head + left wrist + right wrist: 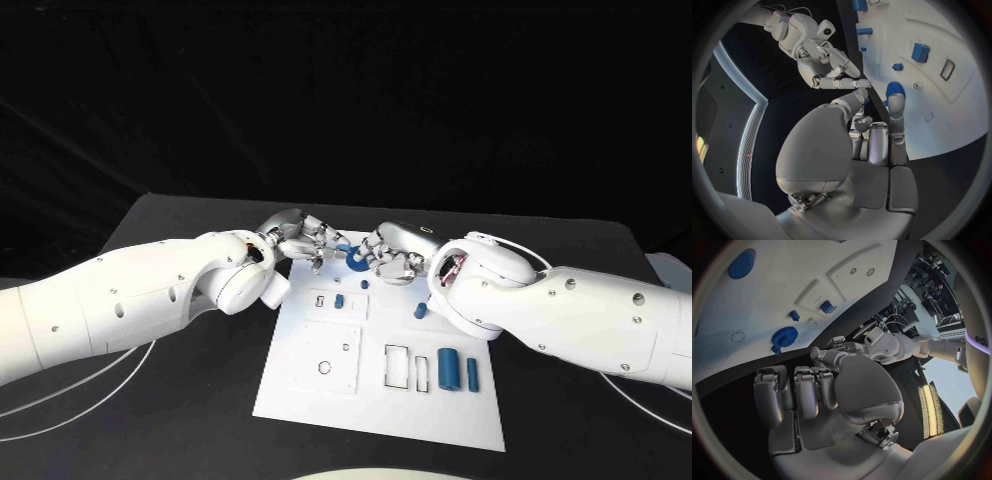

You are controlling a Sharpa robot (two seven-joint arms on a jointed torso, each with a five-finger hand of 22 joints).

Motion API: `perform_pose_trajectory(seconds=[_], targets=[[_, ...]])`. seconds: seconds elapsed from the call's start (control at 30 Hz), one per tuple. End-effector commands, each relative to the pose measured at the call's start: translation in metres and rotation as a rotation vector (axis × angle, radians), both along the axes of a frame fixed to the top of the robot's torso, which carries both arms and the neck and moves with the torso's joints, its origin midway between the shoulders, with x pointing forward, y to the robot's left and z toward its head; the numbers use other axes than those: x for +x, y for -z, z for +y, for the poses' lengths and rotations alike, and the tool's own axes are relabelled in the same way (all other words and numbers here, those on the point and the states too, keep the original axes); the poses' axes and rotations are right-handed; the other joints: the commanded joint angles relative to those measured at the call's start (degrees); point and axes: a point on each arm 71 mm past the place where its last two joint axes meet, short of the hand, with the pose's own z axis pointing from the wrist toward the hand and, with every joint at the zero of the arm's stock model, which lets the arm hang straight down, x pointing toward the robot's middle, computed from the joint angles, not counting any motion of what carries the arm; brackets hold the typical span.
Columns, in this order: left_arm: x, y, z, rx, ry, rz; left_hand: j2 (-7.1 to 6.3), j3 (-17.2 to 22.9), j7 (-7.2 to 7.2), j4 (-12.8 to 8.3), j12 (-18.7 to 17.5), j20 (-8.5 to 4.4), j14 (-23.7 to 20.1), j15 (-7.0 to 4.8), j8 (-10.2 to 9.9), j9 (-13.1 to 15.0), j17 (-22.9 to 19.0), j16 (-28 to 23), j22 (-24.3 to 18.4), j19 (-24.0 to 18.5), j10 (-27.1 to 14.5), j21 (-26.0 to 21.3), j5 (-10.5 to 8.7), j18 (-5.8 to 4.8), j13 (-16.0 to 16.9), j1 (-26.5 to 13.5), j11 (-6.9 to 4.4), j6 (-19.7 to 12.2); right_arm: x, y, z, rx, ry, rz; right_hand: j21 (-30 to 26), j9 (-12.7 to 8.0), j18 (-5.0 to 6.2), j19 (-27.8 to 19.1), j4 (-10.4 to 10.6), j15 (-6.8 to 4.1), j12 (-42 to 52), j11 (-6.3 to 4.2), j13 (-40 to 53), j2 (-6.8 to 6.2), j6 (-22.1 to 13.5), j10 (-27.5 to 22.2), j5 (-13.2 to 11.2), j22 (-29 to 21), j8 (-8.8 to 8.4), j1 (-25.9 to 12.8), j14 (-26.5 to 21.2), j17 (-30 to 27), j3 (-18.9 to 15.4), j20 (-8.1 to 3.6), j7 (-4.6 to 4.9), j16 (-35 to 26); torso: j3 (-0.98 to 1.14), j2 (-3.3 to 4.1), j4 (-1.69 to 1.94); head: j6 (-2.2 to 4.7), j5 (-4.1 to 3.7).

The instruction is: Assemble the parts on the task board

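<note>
Clearance at far end of task board
Blue gear sits between left hand and right hand; bare table lies behind both hands.

Head camera high above the task board; both wrist cameras close behind their fingers, sharing its far end

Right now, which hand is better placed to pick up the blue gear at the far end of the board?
Left, probably. The left hand has a fingertip right beside the gear, with its other fingers curled. The right hand sits curled, over the far end of the board.
</note>
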Motion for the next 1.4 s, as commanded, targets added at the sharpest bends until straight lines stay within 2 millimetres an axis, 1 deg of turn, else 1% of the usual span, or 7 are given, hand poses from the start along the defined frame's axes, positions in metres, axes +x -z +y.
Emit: perform_pose_trajectory(seconds=[0.03,0.17,0.53,0.97,1.4], targets=[[0.0001,-0.0025,-0.0027,0.002,0.005,-0.022,0.28,-0.35,0.11,-0.07,0.28,0.10,0.43,0.09,0.13,0.07,0.05,0.37,0.05,0.39,0.45,0.21,0.30,-0.66,0.05,-0.06,0.03,0.44,-0.0006,-0.0011,0.0011,0.015,0.003,-0.010,0.39,-0.09,-0.86,5.44,0.09,0.42,0.23,0.36,15.06,-0.01,0.05,5.90,-0.37,14.25,-0.24,-0.72,5.97,15.07,0.44,0.42,0.42,0.22,0.00,0.00,-0.02,-0.04,0.02],[0.0000,-0.0025,-0.0032,0.018,0.005,-0.027,0.29,-0.36,0.12,-0.15,0.35,0.09,0.54,0.07,0.12,0.08,0.24,0.41,0.40,0.69,0.53,0.53,0.29,-0.74,0.17,0.01,0.03,0.43,-0.0007,-0.0025,0.0009,0.030,0.008,-0.022,0.60,-0.10,-0.92,5.54,0.24,0.47,0.23,0.39,15.06,0.23,0.03,5.90,-0.76,14.37,-0.23,-0.98,5.97,15.07,0.80,0.46,0.45,0.22,0.00,0.01,-0.02,-0.09,0.03],[0.0004,-0.0019,-0.0035,0.040,0.002,-0.028,0.28,-0.37,0.13,-0.20,0.38,0.08,0.64,0.07,0.11,0.09,0.40,0.45,0.64,0.89,0.51,0.74,0.30,-0.79,0.15,0.05,0.03,0.43,-0.0031,-0.0046,0.0032,0.050,-0.002,-0.035,0.86,-0.12,-0.99,5.65,0.55,0.54,0.23,0.48,15.06,0.40,-0.10,5.90,-1.30,14.52,-0.24,-1.50,5.97,15.07,1.08,0.54,0.52,0.22,0.02,0.01,-0.01,-0.07,0.11],[0.0009,-0.0016,-0.0044,0.045,-0.001,-0.027,0.24,-0.48,0.17,-0.20,0.47,0.07,0.66,0.07,0.10,0.10,0.40,0.47,0.69,0.96,0.58,0.80,0.29,-0.80,0.29,-0.02,0.05,0.43,-0.0063,-0.0049,0.0068,0.060,-0.020,-0.028,0.98,-0.08,-1.02,5.71,0.71,0.57,0.23,0.49,15.06,0.55,0.06,5.90,-1.63,14.59,-0.16,-1.73,5.97,15.07,1.23,0.57,0.53,0.22,-0.02,0.00,-0.01,-0.04,0.19],[0.0008,-0.0004,-0.0046,0.061,0.007,-0.015,0.22,-0.64,0.19,-0.15,0.56,0.07,0.84,0.08,0.10,0.12,0.72,0.54,1.00,1.23,0.66,1.08,0.29,-0.87,0.43,-0.17,0.08,0.46,-0.0063,-0.0066,0.0063,0.081,-0.013,-0.043,1.07,-0.07,-1.04,5.74,0.78,0.59,0.23,0.51,15.06,0.61,0.15,5.90,-1.94,14.64,-0.14,-1.87,5.97,15.07,1.29,0.60,0.54,0.22,0.00,0.01,-0.02,-0.06,0.31]])
